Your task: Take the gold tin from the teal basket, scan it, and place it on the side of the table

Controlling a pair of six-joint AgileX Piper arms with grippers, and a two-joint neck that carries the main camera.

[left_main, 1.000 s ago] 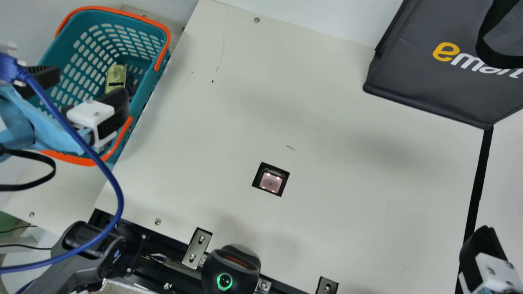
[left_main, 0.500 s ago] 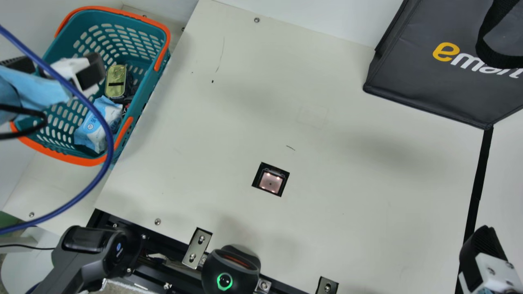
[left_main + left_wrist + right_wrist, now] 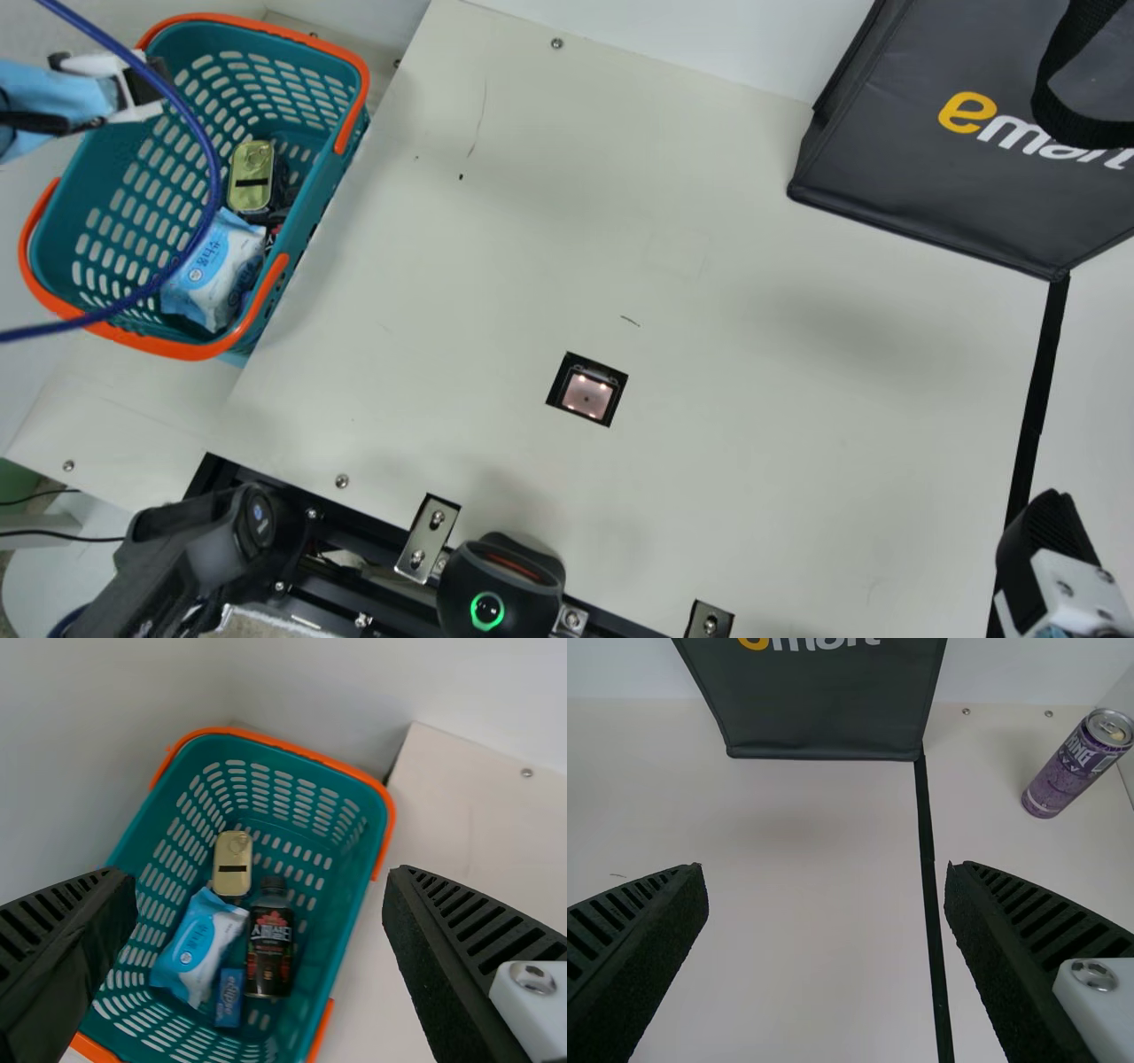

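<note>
My left gripper [image 3: 146, 84] is over the far left rim of the teal basket [image 3: 309, 208] in the main view. The gold tin [image 3: 252, 173] lies inside, against the basket's right side. In the left wrist view my left gripper [image 3: 261, 912] is open and empty, above the basket [image 3: 345, 904] that holds the gold tin [image 3: 232, 865]. At the table's lower right my right gripper [image 3: 1054, 567] is partly in view. The right wrist view has my right gripper [image 3: 826, 912] open with nothing between its fingers. A scanner window [image 3: 587, 394] is set into the table [image 3: 753, 310].
Beside the tin are a white-blue packet [image 3: 199, 943], a dark bottle [image 3: 269, 943] and a small blue pack [image 3: 229, 997]. A black bag [image 3: 939, 177] stands at the far right. A purple can [image 3: 1076, 766] stands beyond the black strip [image 3: 928, 868]. A round scanner [image 3: 500, 585] sits at the near edge.
My left gripper has moved back toward the basket's far left, uncovering the packet and more of the basket. The right arm has kept still.
</note>
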